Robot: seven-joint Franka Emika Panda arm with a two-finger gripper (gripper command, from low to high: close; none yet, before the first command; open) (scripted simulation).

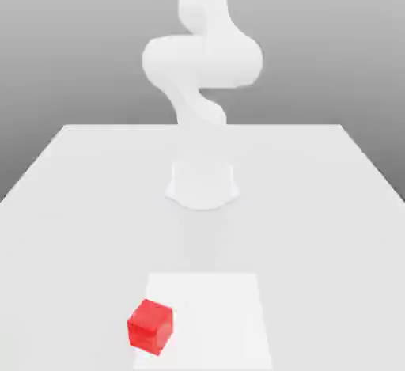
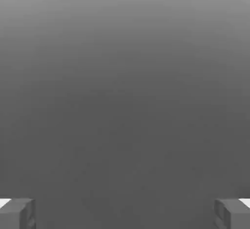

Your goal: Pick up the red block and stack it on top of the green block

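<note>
The red block point(image 1: 150, 327) is a small glossy cube resting on the white table point(image 1: 71, 203), near the front edge and a little to the exterior view's left. The green block is out of view. In the hand view my gripper point(image 2: 125, 216) is open, its two grey fingertips point(image 2: 17, 213) standing wide apart with nothing between them and plain grey background beyond. The white arm point(image 1: 202, 69) rises from its base behind the block and runs up out of the exterior view.
The arm's round base point(image 1: 202, 183) stands at the table's middle. A paler square patch point(image 1: 213, 314) marks the table surface in front of it, and the red block sits on that patch's front corner at the exterior view's left.
</note>
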